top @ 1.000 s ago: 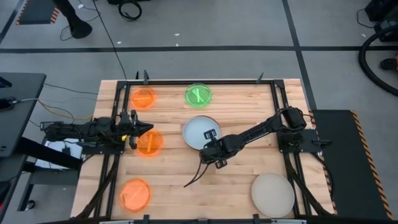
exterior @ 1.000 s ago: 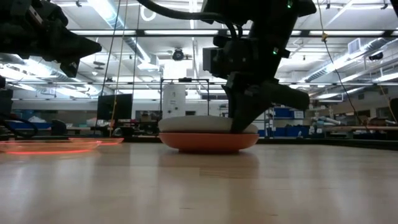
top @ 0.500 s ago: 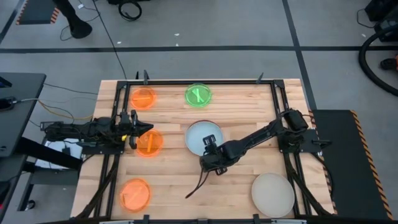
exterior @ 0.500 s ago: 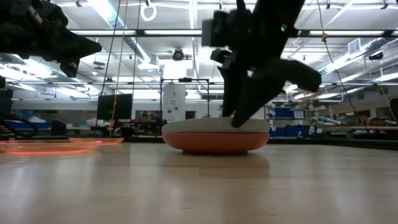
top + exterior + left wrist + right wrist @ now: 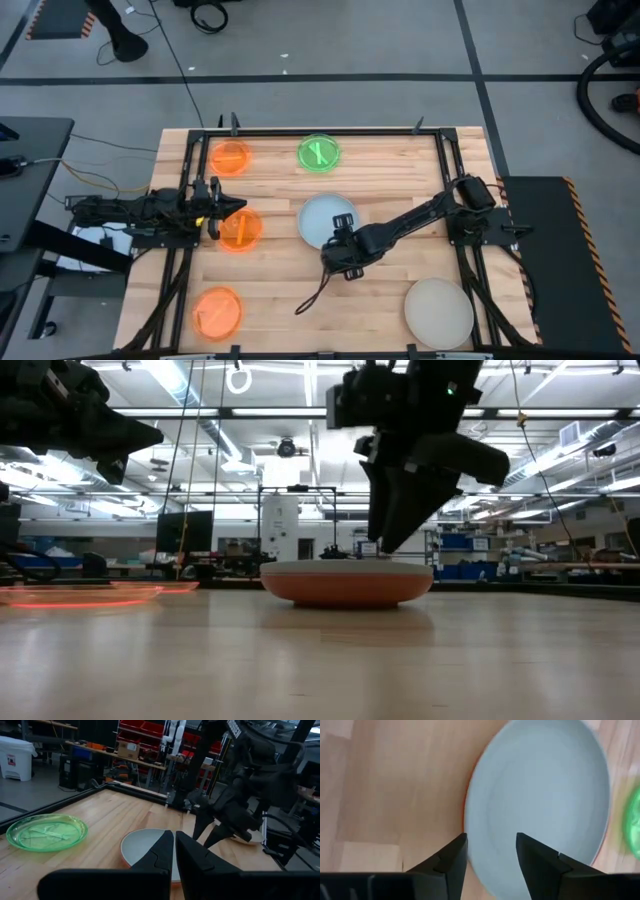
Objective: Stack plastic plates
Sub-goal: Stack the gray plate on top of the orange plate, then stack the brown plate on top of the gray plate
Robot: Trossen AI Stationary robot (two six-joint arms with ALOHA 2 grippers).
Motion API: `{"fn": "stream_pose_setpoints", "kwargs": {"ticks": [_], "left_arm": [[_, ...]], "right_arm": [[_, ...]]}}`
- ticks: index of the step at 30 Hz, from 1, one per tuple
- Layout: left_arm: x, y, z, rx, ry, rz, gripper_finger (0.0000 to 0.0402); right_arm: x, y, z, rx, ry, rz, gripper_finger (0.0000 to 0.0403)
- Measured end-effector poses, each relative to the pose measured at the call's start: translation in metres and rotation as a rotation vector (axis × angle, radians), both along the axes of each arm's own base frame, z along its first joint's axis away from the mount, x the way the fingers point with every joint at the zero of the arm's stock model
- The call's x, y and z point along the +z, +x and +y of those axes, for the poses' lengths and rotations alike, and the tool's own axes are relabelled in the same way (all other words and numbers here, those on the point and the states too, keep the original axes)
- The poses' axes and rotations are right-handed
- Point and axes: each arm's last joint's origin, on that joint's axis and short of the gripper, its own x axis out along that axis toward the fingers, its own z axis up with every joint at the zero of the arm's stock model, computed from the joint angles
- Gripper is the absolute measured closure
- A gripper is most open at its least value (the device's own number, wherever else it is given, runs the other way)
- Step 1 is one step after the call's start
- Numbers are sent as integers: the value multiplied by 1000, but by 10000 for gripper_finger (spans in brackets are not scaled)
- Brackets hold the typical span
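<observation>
Though overhead hides it, the right tool (image 5: pixel 491 851) hangs parted, empty, above the pale blue plate (image 5: pixel 540 800) (red-orange beneath).

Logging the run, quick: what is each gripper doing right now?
Left gripper: shut, holding nothing, above a translucent neon orange plate.
Right gripper: open, empty, raised over the pale blue plate.

Right gripper (image 5: pixel 385 545) has let go of the round pale blue plastic plate (image 5: pixel 328 220) and lifted clear, fingers now spread just above its rim. Plate, on the red-orange plate (image 5: pixel 345 588), ended up shifted slightly right of its spot a second ago.
</observation>
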Motion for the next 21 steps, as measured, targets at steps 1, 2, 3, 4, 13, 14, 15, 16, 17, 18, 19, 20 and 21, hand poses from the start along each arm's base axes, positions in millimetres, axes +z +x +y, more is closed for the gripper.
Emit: {"fn": "stream_pose_setpoints", "kwargs": {"ticks": [1,2,3,4,13,14,15,16,17,18,19,20,21], "left_arm": [[0,0,0,0,0,0,374],[0,0,0,-1,0,0,374],[0,0,0,-1,0,0,374],[0,0,0,0,0,0,374],[0,0,0,-1,0,0,374],[0,0,0,0,0,0,374],[0,0,0,0,0,0,374],[0,0,0,-1,0,0,374],[0,0,0,0,0,0,374],[0,0,0,0,0,0,374],[0,0,0,0,0,0,374],[0,0,0,0,0,0,374],[0,0,0,0,0,0,374]], "right_arm": [[-2,-1,-2,-25,5,2,225],[-4,-2,-4,-46,8,4,226],[-5,-2,-6,-58,11,4,226],[-5,-1,-7,-63,12,1,226],[-3,-1,-8,-58,9,8,226],[0,-1,-5,-59,11,6,226],[5,-1,-2,-69,16,6,226],[10,-1,1,-92,24,5,226],[14,-2,4,-131,39,1,226],[19,-4,8,-182,68,0,226],[24,-6,12,-244,113,0,226],[29,-7,17,-316,174,1,226],[33,-10,24,-398,246,5,226]]}}
